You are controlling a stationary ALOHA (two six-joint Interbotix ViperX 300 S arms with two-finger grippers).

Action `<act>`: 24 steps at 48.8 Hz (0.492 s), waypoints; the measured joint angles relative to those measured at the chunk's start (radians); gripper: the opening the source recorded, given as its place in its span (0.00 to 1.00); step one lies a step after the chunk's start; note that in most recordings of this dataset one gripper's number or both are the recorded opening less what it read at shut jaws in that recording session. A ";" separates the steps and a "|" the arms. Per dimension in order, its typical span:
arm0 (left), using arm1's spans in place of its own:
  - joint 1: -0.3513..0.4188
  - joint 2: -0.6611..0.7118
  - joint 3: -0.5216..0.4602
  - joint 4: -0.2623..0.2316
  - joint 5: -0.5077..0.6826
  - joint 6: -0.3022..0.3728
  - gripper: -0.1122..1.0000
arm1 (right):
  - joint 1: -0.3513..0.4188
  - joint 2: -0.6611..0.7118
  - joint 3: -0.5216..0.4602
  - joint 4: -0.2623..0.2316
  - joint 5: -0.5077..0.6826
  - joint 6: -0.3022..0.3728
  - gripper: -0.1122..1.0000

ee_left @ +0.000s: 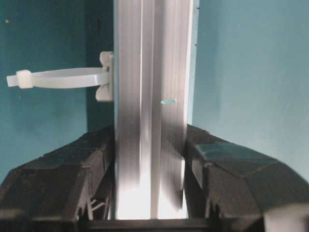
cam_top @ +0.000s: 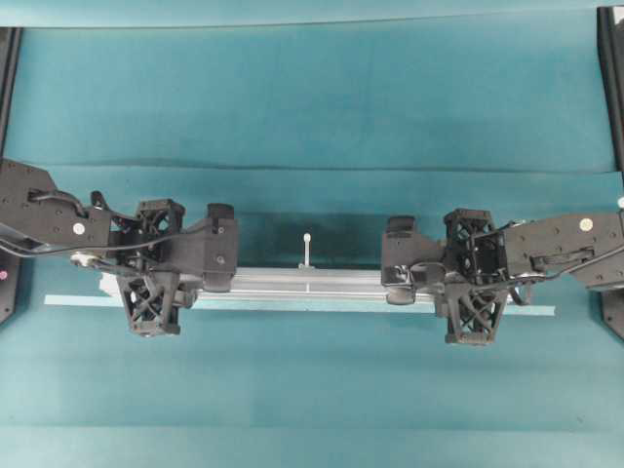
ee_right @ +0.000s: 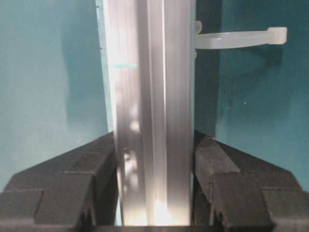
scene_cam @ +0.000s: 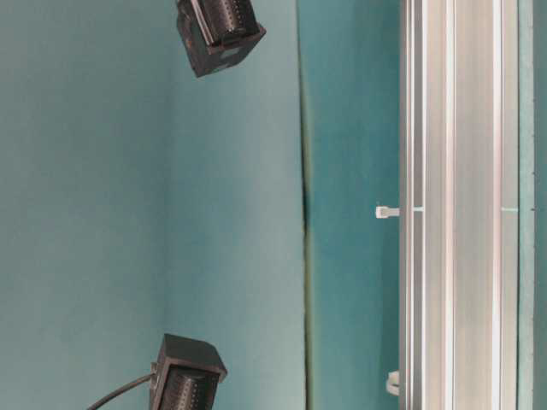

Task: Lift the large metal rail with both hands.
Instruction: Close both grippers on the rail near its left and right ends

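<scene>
The large metal rail (cam_top: pixel 307 281) is a long grooved silver bar lying left to right across the teal table. My left gripper (cam_top: pixel 154 273) is shut on it near its left end, and my right gripper (cam_top: pixel 473 278) is shut on it near its right end. In the left wrist view the rail (ee_left: pixel 152 96) fills the gap of the left gripper (ee_left: pixel 149 145), with both black fingers (ee_left: pixel 99 154) pressed to its sides. The right wrist view shows the same grip by the right gripper (ee_right: pixel 153 150) on the rail (ee_right: pixel 149 72). A white peg (cam_top: pixel 307 246) stands at mid-length. The table-level view shows the rail (scene_cam: pixel 453 205). Whether it is off the table I cannot tell.
A thin pale tape strip (cam_top: pixel 78 300) lies on the cloth just in front of the rail, running past both grippers. Black frame posts stand at the far left (cam_top: pixel 8 58) and far right (cam_top: pixel 612 78) edges. A fold crosses the cloth (cam_top: pixel 312 168) behind the arms.
</scene>
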 measured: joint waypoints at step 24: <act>0.000 -0.048 -0.025 -0.002 0.078 -0.002 0.42 | 0.002 -0.049 -0.023 0.051 0.057 -0.002 0.45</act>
